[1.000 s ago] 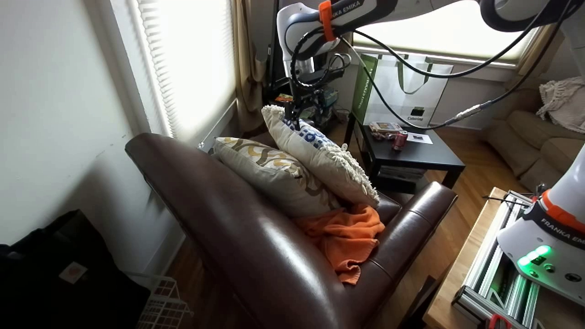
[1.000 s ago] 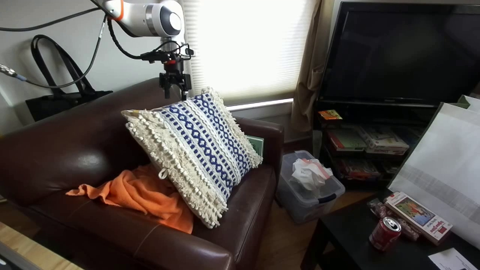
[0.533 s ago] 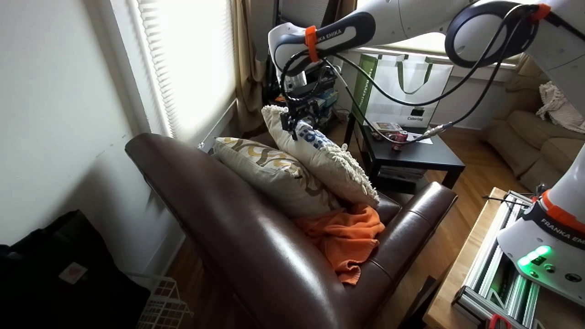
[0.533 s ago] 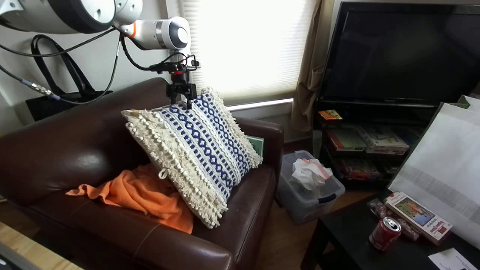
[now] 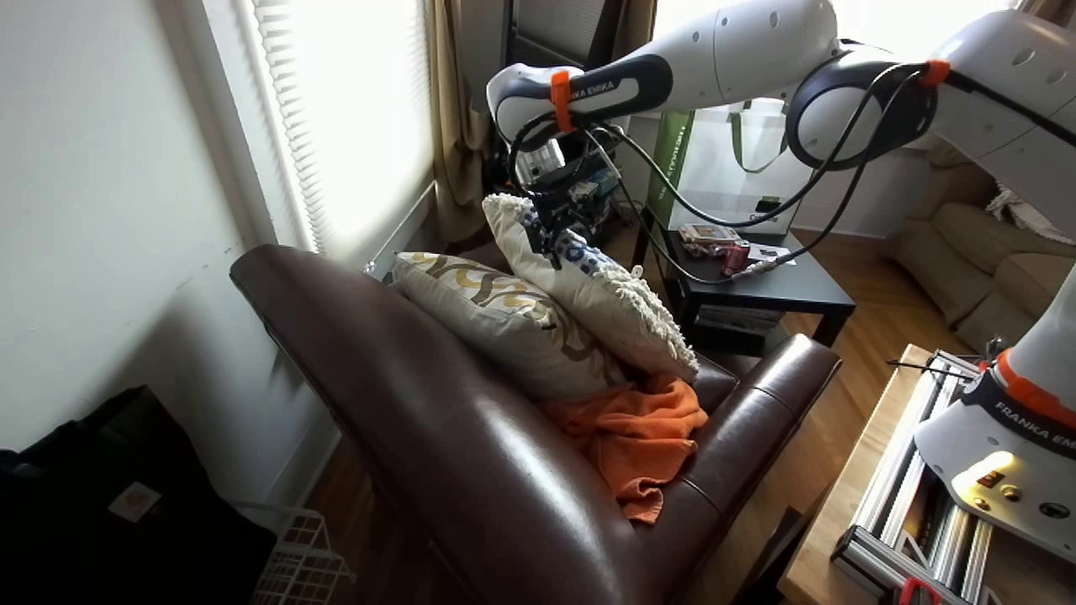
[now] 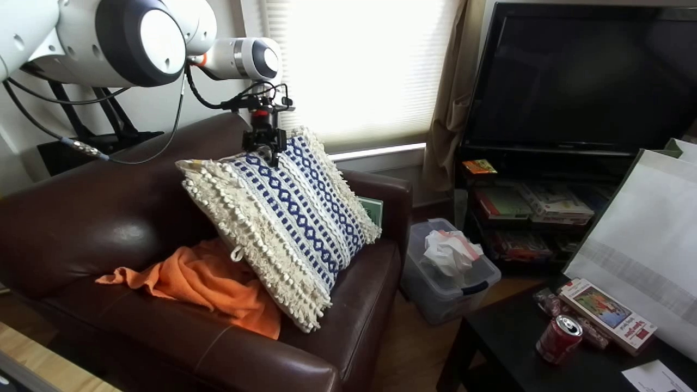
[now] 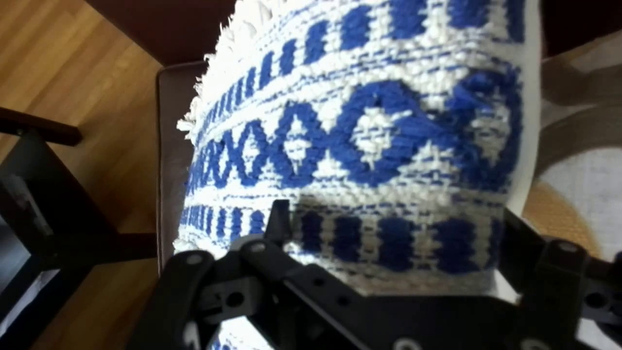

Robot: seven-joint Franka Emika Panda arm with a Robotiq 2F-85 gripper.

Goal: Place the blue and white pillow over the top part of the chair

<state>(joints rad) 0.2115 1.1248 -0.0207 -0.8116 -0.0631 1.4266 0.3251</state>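
The blue and white pillow point(image 6: 297, 209) leans tilted on the seat of the dark brown leather chair point(image 6: 103, 218). In an exterior view point(image 5: 588, 290) it rests against the beige-and-brown mottled pillow point(image 5: 496, 307). The chair's thick rounded back point(image 5: 437, 420) rises behind both. My gripper point(image 5: 546, 245) points down at the pillow's top edge, also in an exterior view point(image 6: 266, 155). In the wrist view the gripper point(image 7: 396, 214) is open, its fingers wide apart with the woven blue band between them. The finger on the far side of the edge is partly hidden.
An orange cloth point(image 5: 630, 437) lies on the seat near the chair's arm point(image 5: 740, 420). A black table point(image 5: 773, 281) with a red can point(image 5: 735, 258) and a white bag point(image 5: 748, 176) stands beyond. A clear bin point(image 6: 446, 283) stands beside the chair. The window point(image 6: 359, 71) is behind.
The arm has come down, bringing the open gripper from above the pillow's top edge to around it. The pillow has barely moved. The light on the robot base went from green to yellow.
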